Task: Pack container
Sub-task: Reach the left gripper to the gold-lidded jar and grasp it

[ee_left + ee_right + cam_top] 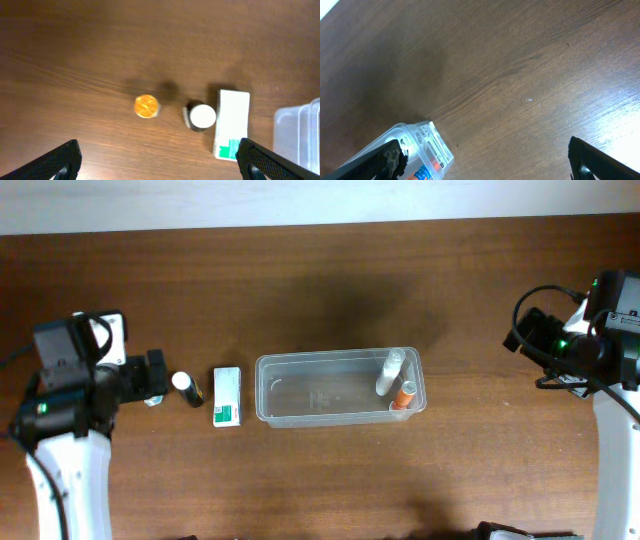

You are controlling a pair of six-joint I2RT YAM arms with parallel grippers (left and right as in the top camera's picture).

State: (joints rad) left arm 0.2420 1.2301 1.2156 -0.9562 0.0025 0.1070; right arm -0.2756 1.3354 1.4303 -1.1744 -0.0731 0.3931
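Container (300, 395), a clear tub with rounded rim, sits mid-table between the left and right edges, two bottles (395, 383) at its right end. Left wrist: left gripper (157, 150) spread wide, empty, white-capped bottle (202, 116) and box (231, 123) ahead. Right wrist: right gripper (484, 150) spread wide, empty, touching nothing.

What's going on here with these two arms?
Two arms are packing a clear tub. Two bottles already sit at its right end. The left claw, open, hovers over an orange-capped vial, with a white-capped bottle and a box beside it. The right claw is open, empty, off to the side.
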